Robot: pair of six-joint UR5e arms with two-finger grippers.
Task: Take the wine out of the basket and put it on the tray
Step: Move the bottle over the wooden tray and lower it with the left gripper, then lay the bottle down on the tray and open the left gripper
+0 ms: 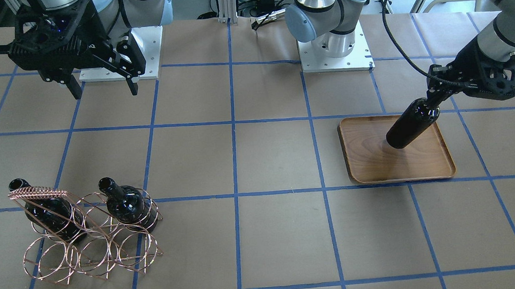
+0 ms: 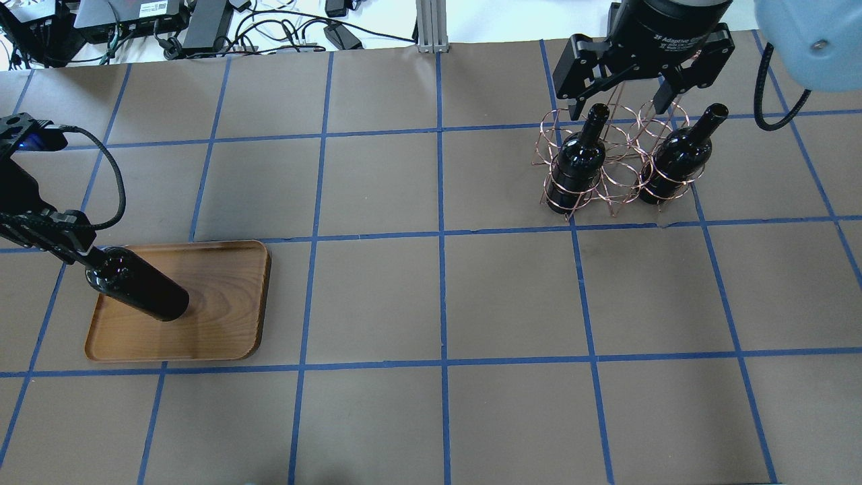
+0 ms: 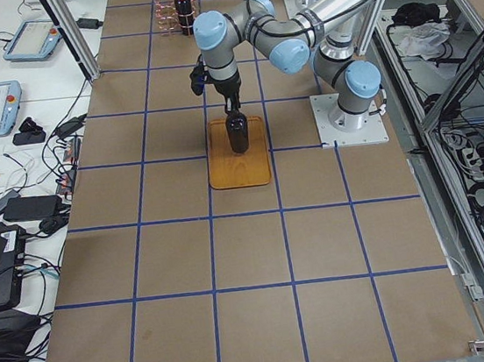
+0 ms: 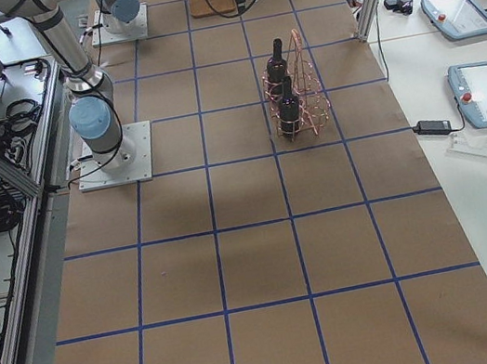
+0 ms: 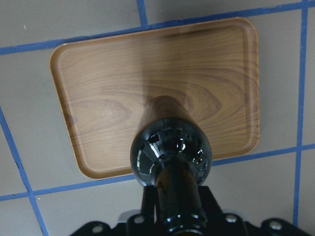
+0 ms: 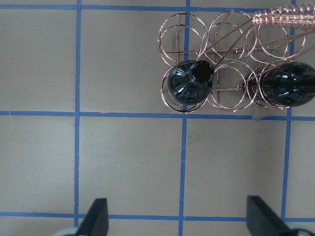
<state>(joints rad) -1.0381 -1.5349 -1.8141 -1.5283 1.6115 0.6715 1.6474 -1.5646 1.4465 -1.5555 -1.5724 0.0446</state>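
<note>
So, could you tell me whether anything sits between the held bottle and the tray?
Nothing visible does: the left gripper holds the wine by its neck over the tray, whose wood beneath it is bare.

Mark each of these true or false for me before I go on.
1. The left end effector grips a wine bottle by its neck. True.
2. Three bottles stand in the copper wire basket. False: there are two, the bottle under the handle and the bottle at the other end.
3. The right end effector is shut on a bottle. False: it is open and holds nothing.
4. The held wine bottle is over the wooden tray. True.
5. The two bottles in the basket sit in neighbouring rings. False: an empty ring lies between them.
</note>
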